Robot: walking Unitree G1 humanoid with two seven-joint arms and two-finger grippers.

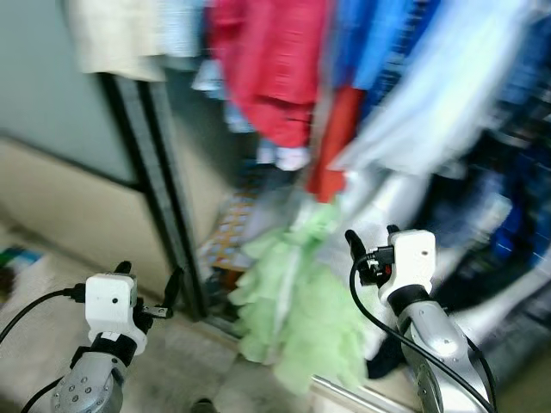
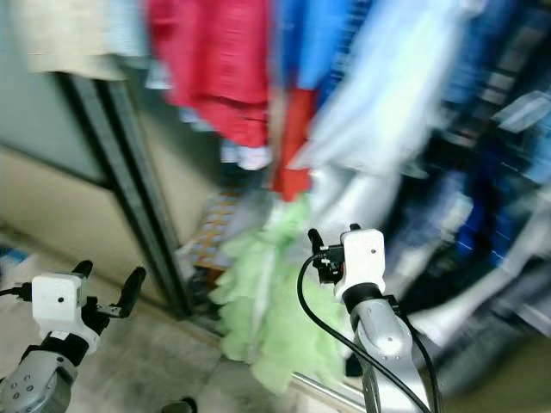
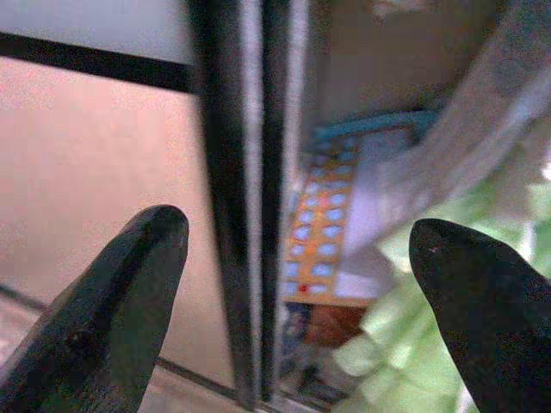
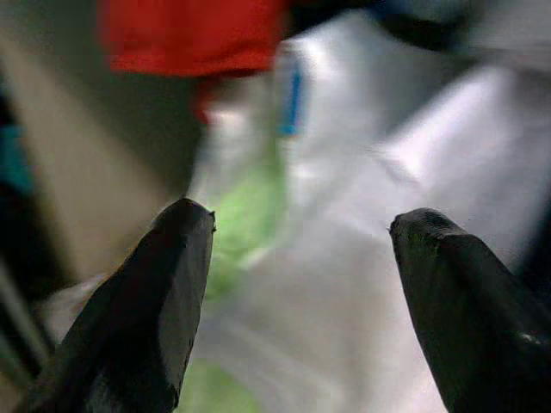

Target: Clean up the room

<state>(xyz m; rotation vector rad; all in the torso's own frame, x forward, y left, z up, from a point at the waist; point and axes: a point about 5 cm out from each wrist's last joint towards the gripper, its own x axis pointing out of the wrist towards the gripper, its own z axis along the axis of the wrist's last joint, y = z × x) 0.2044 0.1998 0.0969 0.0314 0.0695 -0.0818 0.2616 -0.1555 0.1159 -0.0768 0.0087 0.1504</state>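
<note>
Both arms were raised toward the closet. Left tool [image 1: 148,286] sat spread by the dark door frame [image 1: 159,181]; right tool [image 1: 370,237], also spread, hovered right of the green ruffled dress [image 1: 293,310].

Blurred view: an open wardrobe with a dark sliding-door frame [image 1: 159,189], a beige panel [image 1: 77,215] beside it, and pale floor [image 1: 181,370] below.

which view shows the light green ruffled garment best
The left eye view: the light green ruffled garment shows nearly whole, hanging to the floor between both grippers. The right eye view matches it. The wrist views catch blurred green patches.
</note>
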